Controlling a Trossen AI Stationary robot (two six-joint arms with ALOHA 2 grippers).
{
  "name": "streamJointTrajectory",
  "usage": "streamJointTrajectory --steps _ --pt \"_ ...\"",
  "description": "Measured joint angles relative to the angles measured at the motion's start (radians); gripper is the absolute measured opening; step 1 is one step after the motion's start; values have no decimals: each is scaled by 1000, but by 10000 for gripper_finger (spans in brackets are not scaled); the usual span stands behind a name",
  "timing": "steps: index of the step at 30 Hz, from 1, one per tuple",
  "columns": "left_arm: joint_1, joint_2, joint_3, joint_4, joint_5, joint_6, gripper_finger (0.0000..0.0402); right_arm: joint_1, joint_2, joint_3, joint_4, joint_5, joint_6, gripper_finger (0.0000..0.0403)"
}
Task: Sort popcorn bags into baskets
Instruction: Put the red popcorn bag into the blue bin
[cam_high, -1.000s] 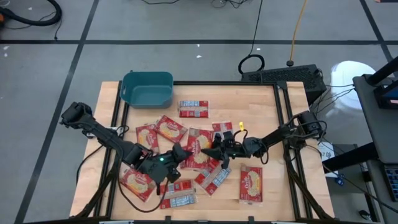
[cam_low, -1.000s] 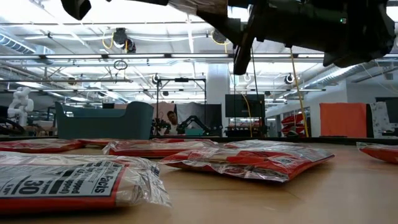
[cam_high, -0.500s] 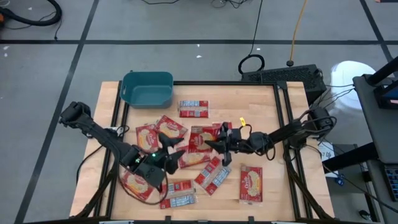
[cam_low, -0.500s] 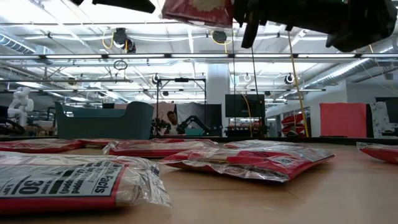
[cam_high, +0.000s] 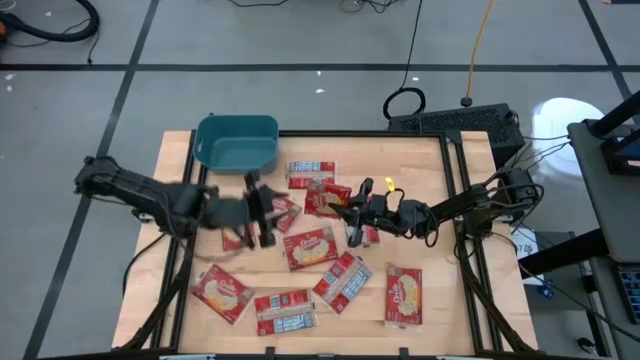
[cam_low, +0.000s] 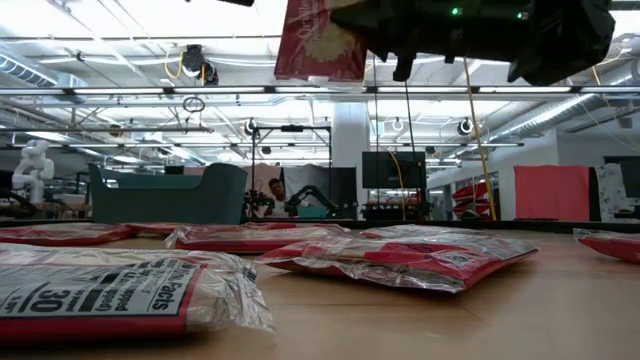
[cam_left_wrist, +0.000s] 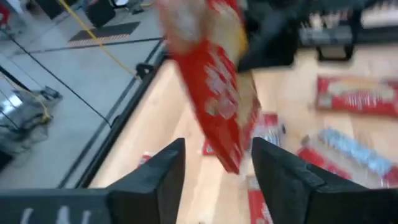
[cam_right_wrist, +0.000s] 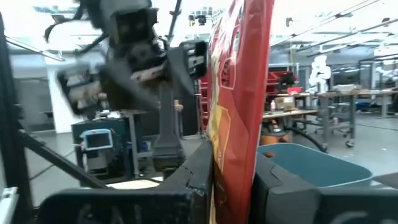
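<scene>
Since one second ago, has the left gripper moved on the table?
Yes. In the high view the left gripper has swung up the table toward the teal basket, away from the bags at the near edge. Its fingers stand apart, empty.

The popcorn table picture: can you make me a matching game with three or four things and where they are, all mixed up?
Things:
1. teal basket
2. right gripper
3. left gripper
4. popcorn bag showing its pale printed side

Places or states:
A. fingers open, holding nothing
B. lying flat on the table just right of the basket
C. at the table's far left corner
D. shut on a red popcorn bag lifted off the table

Pairs: 1-C, 2-D, 3-A, 4-B
</scene>
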Motion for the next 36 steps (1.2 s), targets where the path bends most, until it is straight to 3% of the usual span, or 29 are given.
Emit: streamJointTrajectory --steps 5,8,16,23,28,36 --pt "129 -39 0 32 256 51 171 -22 0 0 4 0 -7 39" --pt "174 -24 0 85 347 94 185 -28 0 0 -2 -4 -7 38" --pt "258 58 0 154 359 128 254 -25 0 0 -28 -5 -7 38" --pt "289 130 0 231 474 126 288 -20 0 0 -53 -11 -4 38" --pt "289 180 0 269 474 116 276 -20 0 0 -22 -28 -30 38" --pt "287 178 0 370 479 83 219 -19 0 0 132 -29 -87 38"
